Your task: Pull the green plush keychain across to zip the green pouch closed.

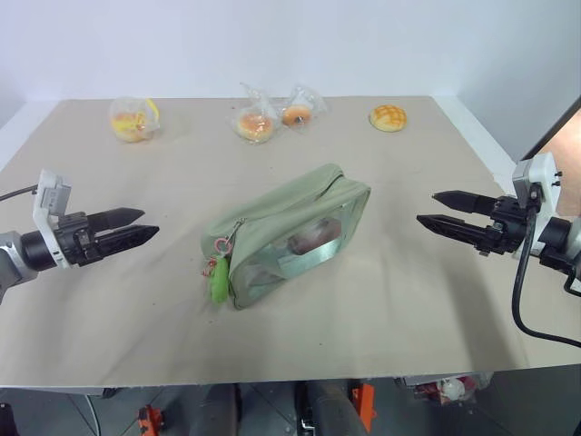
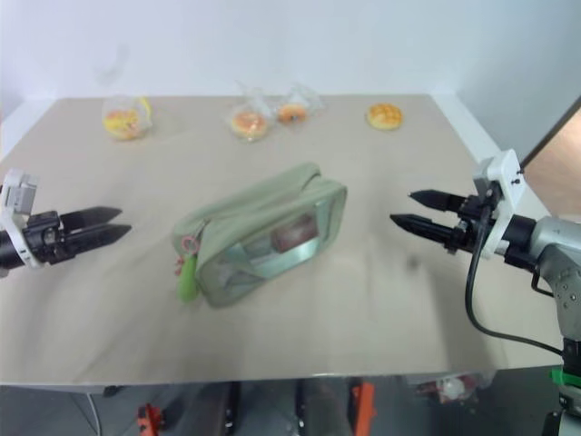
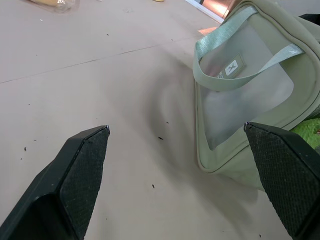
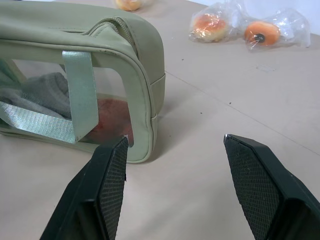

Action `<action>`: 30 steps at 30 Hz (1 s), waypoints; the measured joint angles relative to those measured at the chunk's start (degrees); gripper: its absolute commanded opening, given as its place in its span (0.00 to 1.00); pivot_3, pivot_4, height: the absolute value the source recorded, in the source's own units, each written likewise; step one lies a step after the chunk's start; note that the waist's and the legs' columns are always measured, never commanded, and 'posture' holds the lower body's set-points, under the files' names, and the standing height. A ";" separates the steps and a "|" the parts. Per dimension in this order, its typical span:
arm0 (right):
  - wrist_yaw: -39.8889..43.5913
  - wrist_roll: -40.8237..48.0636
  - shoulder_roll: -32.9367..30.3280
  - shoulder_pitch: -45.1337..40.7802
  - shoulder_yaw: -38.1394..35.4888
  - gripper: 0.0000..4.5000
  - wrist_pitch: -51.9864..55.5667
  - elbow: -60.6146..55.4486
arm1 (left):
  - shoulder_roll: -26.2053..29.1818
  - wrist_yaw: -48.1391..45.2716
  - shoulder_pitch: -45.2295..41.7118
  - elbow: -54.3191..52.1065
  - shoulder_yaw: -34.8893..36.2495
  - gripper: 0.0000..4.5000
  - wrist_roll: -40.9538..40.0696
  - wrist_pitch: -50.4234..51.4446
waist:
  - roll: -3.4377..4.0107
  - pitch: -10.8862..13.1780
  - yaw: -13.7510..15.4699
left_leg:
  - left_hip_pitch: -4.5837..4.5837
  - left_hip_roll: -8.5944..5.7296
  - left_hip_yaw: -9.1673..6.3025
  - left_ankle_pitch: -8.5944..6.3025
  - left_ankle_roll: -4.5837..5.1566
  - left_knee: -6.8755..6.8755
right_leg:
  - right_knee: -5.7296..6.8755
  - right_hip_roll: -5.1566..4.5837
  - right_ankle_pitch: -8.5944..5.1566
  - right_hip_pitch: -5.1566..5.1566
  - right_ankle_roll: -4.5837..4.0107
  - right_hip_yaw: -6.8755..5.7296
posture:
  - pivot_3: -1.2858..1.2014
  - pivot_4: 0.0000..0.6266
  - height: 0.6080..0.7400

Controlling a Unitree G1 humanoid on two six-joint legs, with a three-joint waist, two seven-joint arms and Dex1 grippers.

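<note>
Bright, even overhead lighting; soft faint shadow beside pouch [image 1: 290, 232] on table [image 1: 136, 309]; right eye view hazier; wrist views sharp, fingertips slightly blurred.

Left hand [image 1: 141, 232] at left side, fingers spread apart, pointing inward, roughly level, empty. Right hand [image 1: 434, 209] at right side, fingers likewise apart, pointing inward, tilted slightly down, empty.
</note>
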 measured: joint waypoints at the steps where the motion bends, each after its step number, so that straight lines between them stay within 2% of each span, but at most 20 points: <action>1: -0.02 0.00 0.00 0.00 0.00 0.70 0.00 0.00 | 0.00 0.00 0.00 0.00 0.00 0.99 0.00 0.00 | 0.00 0.00 0.00 | 0.00 0.02 0.00 0.00 0.00 0.00 | 0.00 0.02 0.00 0.00 -0.01 0.00 | 0.52 0.24 1.00; 7: 1.00 -1.23 -1.48 -6.52 4.63 0.70 -1.06 -1.10 | -1.85 0.62 -7.05 -0.32 -1.04 0.99 -0.44 -0.43 | 0.00 0.00 -0.02 | -0.02 0.25 0.00 0.00 0.00 0.23 | 0.00 0.28 0.20 -0.01 -0.17 0.00 | 0.52 0.24 1.00; 13: 4.58 -2.31 -3.75 -12.52 8.50 0.70 -2.61 -1.71 | -1.87 0.50 -10.45 -1.66 -1.22 0.99 -1.28 0.01 | -0.03 -0.01 -0.03 | 0.00 0.34 0.11 -0.05 -0.08 0.19 | 0.01 0.41 0.18 -0.07 -0.24 0.12 | 0.52 0.24 1.00; 15: 11.63 -4.52 -3.77 -27.24 16.94 0.70 -6.22 0.41 | -2.22 -0.67 -18.50 -2.31 -3.83 0.99 -2.95 1.29 | 0.03 0.08 -0.13 | -0.30 0.40 0.22 0.00 -0.08 0.34 | 0.04 0.54 0.45 -0.39 -0.16 0.27 | 0.52 0.24 1.00; 16: 13.58 -4.98 -3.73 -30.55 18.05 0.70 -7.51 0.33 | -2.16 -1.22 -20.28 -2.85 -3.92 0.99 -3.41 1.33 | -0.01 0.06 -0.12 | -0.26 0.41 0.22 -0.01 -0.08 0.37 | 0.04 0.55 0.44 -0.34 -0.16 0.27 | 0.52 0.24 1.00; 18: 18.53 -6.54 -2.22 -36.97 22.08 0.70 -10.02 2.11 | -2.20 -2.35 -22.61 -3.34 -5.13 0.99 -3.94 2.15 | -0.04 0.03 -0.18 | -0.06 0.42 0.35 -0.10 -0.22 0.37 | 0.02 0.54 0.36 -0.20 -0.16 0.40 | 0.52 0.24 1.00; 21: 25.40 -10.24 3.51 -45.29 29.86 0.70 -14.25 7.10 | -3.42 -3.78 -24.81 -5.94 -8.57 0.99 -5.45 4.03 | -0.05 0.03 -0.48 | -0.11 0.42 0.43 -0.09 -0.22 0.42 | 0.03 0.60 0.44 -0.27 -0.06 0.58 | 0.52 0.24 1.00; 25: 29.21 -14.22 8.11 -48.96 34.81 0.70 -18.73 13.02 | -3.85 -4.41 -26.08 -8.52 -9.58 0.99 -7.26 5.36 | -0.05 0.03 -0.52 | -0.16 0.45 0.48 -0.15 -0.29 0.54 | 0.04 0.66 0.57 -0.28 0.21 0.72 | 0.52 0.24 1.00; 30: 29.88 -19.15 12.96 -49.24 39.22 0.70 -23.50 18.86 | -3.91 -3.89 -26.15 -10.08 -9.69 0.99 -7.92 6.15 | -0.04 0.03 -0.50 | -0.23 0.48 0.48 -0.17 -0.30 0.64 | 0.06 0.69 0.59 -0.31 0.25 0.73 | 0.52 0.24 1.00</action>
